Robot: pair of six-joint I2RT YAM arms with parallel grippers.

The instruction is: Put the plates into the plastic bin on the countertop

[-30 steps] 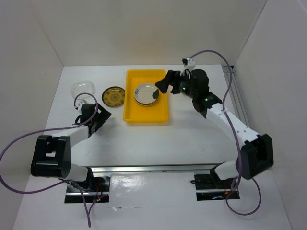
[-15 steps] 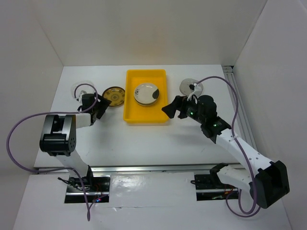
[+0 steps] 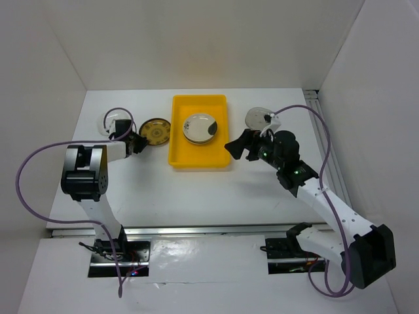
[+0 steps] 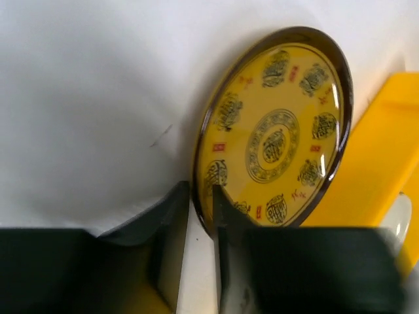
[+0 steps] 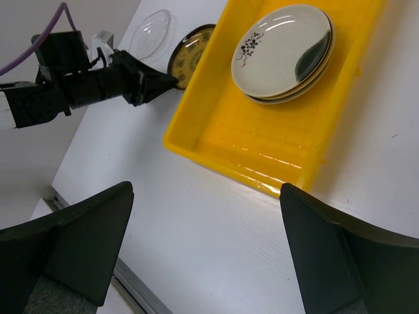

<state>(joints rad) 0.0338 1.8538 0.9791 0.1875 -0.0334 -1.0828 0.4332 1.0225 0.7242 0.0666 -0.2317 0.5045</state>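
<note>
Within the last second the left hand has gone from wide open and short of the gold-brown plate to narrowed on it; its two fingers now pinch the plate's near rim from either side; the plate lies flat on the desk toward the far-left, just beside the left wall of the yellow bin. In my judgement the pick-up is begun but the lift is not.

The right hand has drawn back from over the bin's far right rim; it hangs off the bin's near right corner, jaws spread wide and empty. That uncovers a grey plate toward the far edge, right of the bin. A clear glass plate sits nearer the far-left corner. The cream plate with a black patch rests on another in the bin's far half, as it did before.

The bin's near half is bare, so there is room to set down; the raised left wall must be cleared first, and it stands close to the held plate.
</note>
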